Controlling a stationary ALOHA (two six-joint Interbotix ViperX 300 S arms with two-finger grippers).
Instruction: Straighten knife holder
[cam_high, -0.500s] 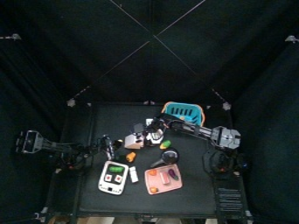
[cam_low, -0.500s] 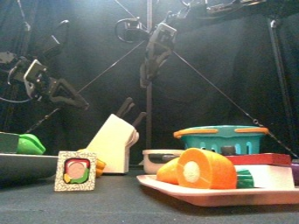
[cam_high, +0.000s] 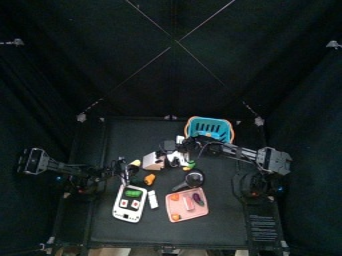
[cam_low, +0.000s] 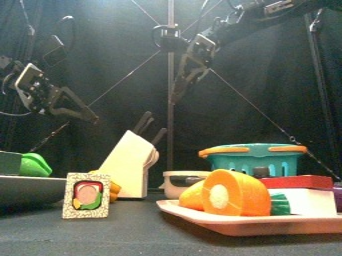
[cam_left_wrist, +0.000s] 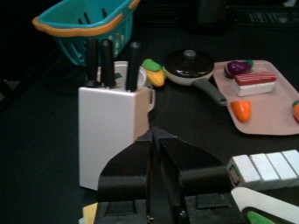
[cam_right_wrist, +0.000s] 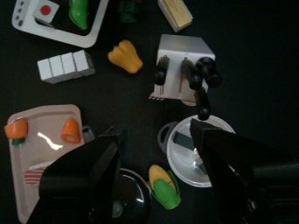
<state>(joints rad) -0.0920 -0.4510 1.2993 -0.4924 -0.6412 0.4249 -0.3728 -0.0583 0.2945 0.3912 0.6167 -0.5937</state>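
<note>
Knife holder (cam_low: 130, 160) upright on table, right gripper (cam_right_wrist: 156, 144) raised overhead, jaws wide apart, left gripper (cam_left_wrist: 156, 147) clenched nearby, empty.

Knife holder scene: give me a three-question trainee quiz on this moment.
1. True or false: the knife holder stands upright on the table.
2. Which pincer is open wide above the knife holder? A) left pincer B) right pincer
3. Fill in: the basket behind the knife holder is ____ in colour.

Key: 1 true; 2 B; 3 teal.
</note>
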